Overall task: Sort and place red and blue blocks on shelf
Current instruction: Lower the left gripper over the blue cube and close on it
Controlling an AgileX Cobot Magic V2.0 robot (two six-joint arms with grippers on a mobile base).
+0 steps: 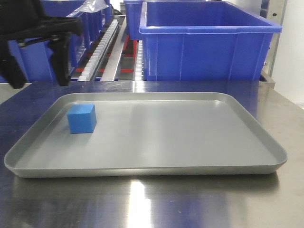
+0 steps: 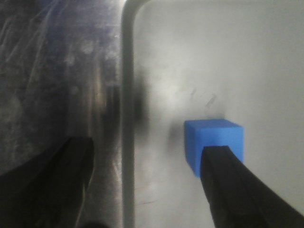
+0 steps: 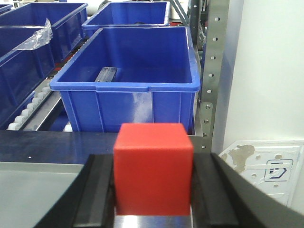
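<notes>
Up front, the exterior view shows a shallow grey tray (image 1: 156,164) lying on a steel table (image 1: 142,204). The blue block (image 1: 81,118) sits flat in the tray's far left part, near the left rim and clear of it. The left gripper (image 1: 40,84) hangs at the far left above the table, its dark jaws spread apart and touching nothing. Beyond the table stands the shelf (image 1: 102,47) with its white rollers, and on it a large blue bin (image 1: 209,47) at the right.

From the left wrist, the jaws again stand wide open. One finger (image 2: 47,185) is over the bare table left of the tray rim, the other finger (image 2: 242,190) is inside the tray, partly in front of the blue block. The rim runs between them.

From the right wrist, the right gripper (image 3: 153,199) is clamped on the red block (image 3: 153,166), with a black finger pressed to each side. It is held above the near table edge, facing the bin and a grey shelf post at the right.
</notes>
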